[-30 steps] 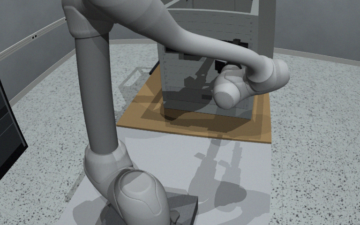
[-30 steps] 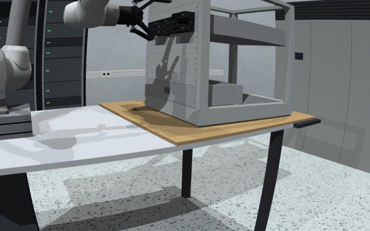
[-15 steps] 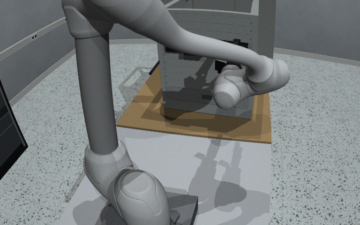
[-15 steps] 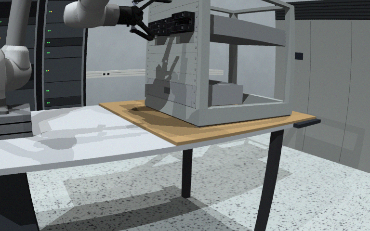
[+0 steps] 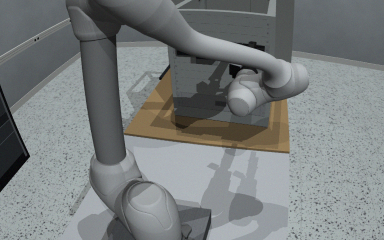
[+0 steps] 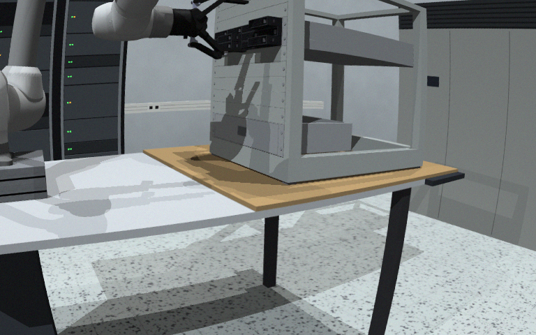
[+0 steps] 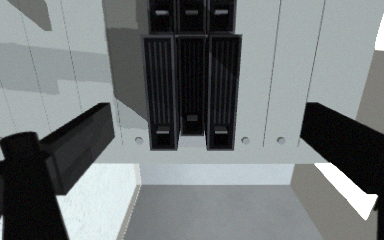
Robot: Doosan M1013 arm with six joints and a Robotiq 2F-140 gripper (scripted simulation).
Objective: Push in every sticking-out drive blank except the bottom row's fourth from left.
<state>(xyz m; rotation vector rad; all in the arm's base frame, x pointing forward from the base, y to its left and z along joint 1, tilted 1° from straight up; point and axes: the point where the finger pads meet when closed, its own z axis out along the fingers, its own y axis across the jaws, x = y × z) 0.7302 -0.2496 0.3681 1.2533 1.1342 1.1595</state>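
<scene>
The grey rack stands on a wooden board. Its black drive blanks sit in a band high on the front. My gripper is open and empty, close in front of the end column of blanks, with one finger on each side. In the wrist view, which is turned sideways, the outer two blanks of this column stick out. The middle blank sits further in. In the top view the arm's wrist hides the gripper and most blanks.
The board lies on a white table, and the rack's base is near the board's edges. The robot base stands at the table's near end. Dark server cabinets stand to the side. A grey box lies inside the rack.
</scene>
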